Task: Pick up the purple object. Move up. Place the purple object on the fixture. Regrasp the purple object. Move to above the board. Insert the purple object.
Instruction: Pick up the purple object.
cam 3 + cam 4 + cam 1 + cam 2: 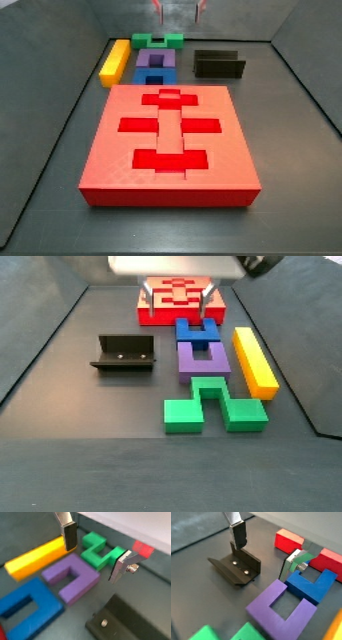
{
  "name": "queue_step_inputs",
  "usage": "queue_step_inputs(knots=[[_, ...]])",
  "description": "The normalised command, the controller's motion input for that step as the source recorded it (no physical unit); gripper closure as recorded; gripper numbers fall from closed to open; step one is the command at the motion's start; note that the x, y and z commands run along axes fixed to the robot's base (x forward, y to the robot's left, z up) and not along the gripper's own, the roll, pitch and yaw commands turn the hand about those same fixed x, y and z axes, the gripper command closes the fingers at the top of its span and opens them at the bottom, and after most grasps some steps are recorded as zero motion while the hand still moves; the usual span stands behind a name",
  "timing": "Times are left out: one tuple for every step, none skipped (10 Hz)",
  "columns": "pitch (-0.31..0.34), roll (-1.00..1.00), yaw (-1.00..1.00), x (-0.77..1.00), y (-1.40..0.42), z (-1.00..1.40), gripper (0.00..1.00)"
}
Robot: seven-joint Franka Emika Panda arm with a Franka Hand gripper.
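The purple object [70, 579] is a U-shaped block lying flat on the dark floor between the blue block [30, 604] and the green block [100, 551]; it also shows in a wrist view [281, 609] and in both side views [154, 60] [201, 358]. My gripper [93, 551] hangs open well above the pieces, roughly over the gap between the purple block and the fixture, with nothing between its fingers. The fixture [236, 567] [123, 353] stands beside the row of pieces. The red board [170, 135] lies beyond the blue block.
A yellow bar [254, 361] lies along the far side of the blue and purple blocks from the fixture. The green block [211, 406] ends the row. Grey walls [54, 90] enclose the floor.
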Motion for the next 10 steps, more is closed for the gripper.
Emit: queue_step_inputs(knots=[[-0.036, 0.0, 0.3, 0.12, -0.24, -1.0, 0.0], [-0.039, 0.0, 0.15, -0.2, -0.02, -1.0, 0.0], [-0.05, -0.03, 0.03, -0.35, 0.0, -1.0, 0.0], [-0.051, -0.03, 0.0, -0.18, 0.0, -0.87, 0.0], [-0.051, 0.0, -0.1, -0.03, 0.0, -0.65, 0.0], [-0.026, 0.0, -0.13, -0.05, -0.03, -0.64, 0.0], [-0.047, -0.02, -0.02, -0.04, -0.06, -0.61, 0.0], [-0.054, -0.01, 0.0, 0.0, -0.11, -0.51, 0.0], [-0.003, 0.03, 0.0, -0.14, -0.3, -0.36, 0.0], [0.0, 0.11, 0.0, -0.2, -0.33, -0.11, 0.0]])
